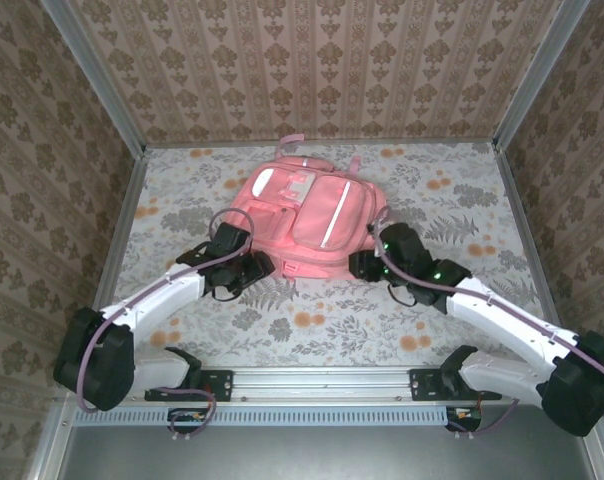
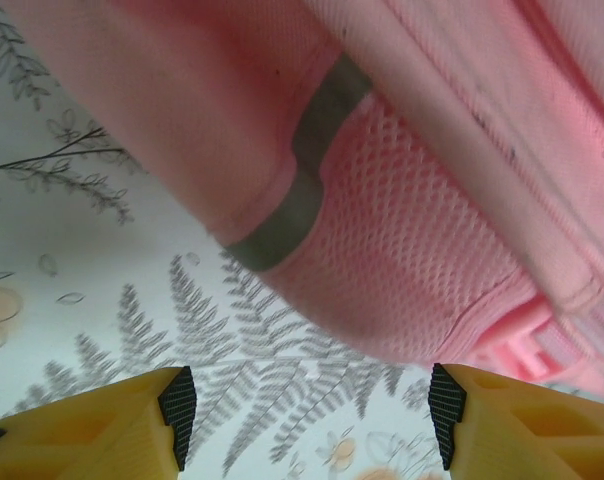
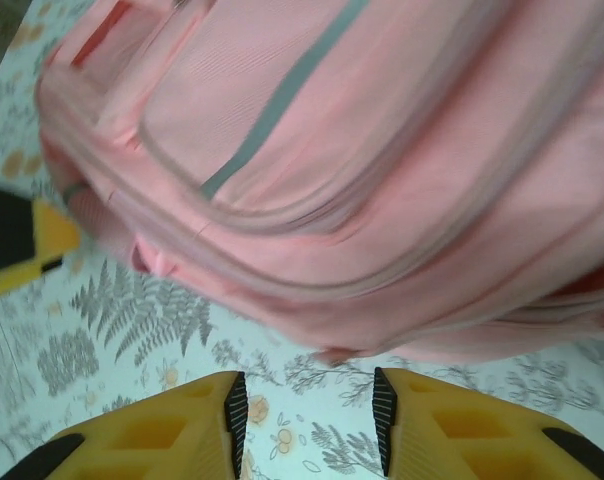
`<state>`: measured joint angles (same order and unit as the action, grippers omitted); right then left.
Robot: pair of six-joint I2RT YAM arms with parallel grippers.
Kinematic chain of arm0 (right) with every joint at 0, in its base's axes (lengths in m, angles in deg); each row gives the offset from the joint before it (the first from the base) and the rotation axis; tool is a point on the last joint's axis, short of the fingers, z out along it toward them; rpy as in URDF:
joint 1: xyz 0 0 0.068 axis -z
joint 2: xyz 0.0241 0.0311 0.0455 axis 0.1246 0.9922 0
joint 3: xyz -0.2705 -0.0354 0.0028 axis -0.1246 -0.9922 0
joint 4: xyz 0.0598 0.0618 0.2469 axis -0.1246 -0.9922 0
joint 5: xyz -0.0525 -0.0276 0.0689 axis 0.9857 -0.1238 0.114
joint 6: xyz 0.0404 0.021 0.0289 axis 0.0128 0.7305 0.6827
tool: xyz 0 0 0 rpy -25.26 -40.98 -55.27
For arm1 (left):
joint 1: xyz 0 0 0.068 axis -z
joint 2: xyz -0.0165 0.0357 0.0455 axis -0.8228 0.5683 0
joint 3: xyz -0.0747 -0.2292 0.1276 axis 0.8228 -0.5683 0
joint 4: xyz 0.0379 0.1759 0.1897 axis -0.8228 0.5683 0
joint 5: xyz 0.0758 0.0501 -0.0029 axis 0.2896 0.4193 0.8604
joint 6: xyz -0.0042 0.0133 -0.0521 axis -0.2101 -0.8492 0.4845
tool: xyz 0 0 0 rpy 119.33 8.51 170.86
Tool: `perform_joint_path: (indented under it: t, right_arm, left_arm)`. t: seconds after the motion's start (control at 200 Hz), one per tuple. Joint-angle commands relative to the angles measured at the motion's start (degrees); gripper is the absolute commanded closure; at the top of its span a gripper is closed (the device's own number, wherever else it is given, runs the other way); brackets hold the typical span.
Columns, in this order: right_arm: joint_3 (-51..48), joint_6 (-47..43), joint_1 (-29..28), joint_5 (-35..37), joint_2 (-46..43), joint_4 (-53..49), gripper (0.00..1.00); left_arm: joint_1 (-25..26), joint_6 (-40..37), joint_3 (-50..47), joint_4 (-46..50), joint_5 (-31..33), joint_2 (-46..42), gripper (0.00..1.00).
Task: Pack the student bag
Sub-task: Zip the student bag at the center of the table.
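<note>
Pink fabric backpack [image 1: 317,215] with pale stripe, flat on flower-patterned bench [image 1: 462,200], toward far side. Yellow left fingers [image 2: 82,430] spread wide, empty, by backpack's near-left corner. Yellow right fingers [image 3: 162,430] parted narrower, empty, by backpack's near-right corner.

The bag [image 1: 312,215] is pink with white patches [image 1: 265,182] and a pale stripe [image 1: 335,222]. The tabletop [image 1: 462,200] is pale, printed with grey ferns and orange flowers. The walls [image 1: 322,60] are beige damask. The left claw [image 2: 307,425] and right claw [image 3: 307,425] are yellow with black pads [image 2: 177,410].

I'm looking at a surface [image 1: 462,200] covered in fern and flower print, patterned walls [image 1: 322,60] standing round three sides, a metal rail [image 1: 322,380] running along its near edge
</note>
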<state>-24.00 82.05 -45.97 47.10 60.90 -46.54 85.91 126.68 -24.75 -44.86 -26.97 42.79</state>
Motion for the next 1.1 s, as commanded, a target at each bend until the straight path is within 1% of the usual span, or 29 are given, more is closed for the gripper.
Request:
perform_joint_path:
  t: [0.0,0.155,0.19,0.26,0.355,0.38,0.535,0.775,0.96,1.095]
  right_arm:
    - [-2.28,-5.27,-6.21,8.89,1.10,8.41,0.59]
    - [-3.99,-12.44,-16.91,14.79,7.06,19.70,0.60]
    - [-3.55,-13.59,-18.44,15.75,8.98,21.19,0.60]
    - [-2.11,-13.91,-20.09,16.44,13.52,22.71,0.62]
    - [-1.66,-14.87,-21.75,17.31,17.74,26.78,0.64]
    - [-1.60,-15.31,-22.08,17.38,20.05,27.78,0.64]
    - [0.08,-17.48,-23.51,17.37,26.38,31.01,0.66]
    - [3.40,-19.21,-23.93,18.25,35.27,35.69,0.67]
    - [7.09,-20.74,-24.39,24.75,40.89,38.59,0.63]
    - [9.64,-21.26,-24.65,29.95,44.61,39.79,0.64]
  left_arm:
    - [-0.92,5.81,-1.19,-10.35,-1.32,1.85,0.34]
    - [-1.04,6.79,-1.93,-14.96,-0.48,5.61,0.37]
    - [-1.02,7.37,-2.21,-15.72,-0.18,6.38,0.38]
    - [-0.95,8.06,-2.77,-17.54,0.38,7.72,0.44]
    - [-0.79,8.81,-3.21,-17.96,1.80,8.21,0.59]
    - [-0.75,8.90,-3.21,-17.86,2.04,8.00,0.64]
    - [-0.27,9.18,-1.89,-13.63,4.82,4.19,1.00]
    - [0.44,9.35,1.59,-7.90,5.61,-0.15,1.00]
    - [1.24,10.29,2.19,-6.57,5.54,-0.80,1.00]
    - [1.45,10.70,1.96,-6.11,5.49,-1.38,1.00]
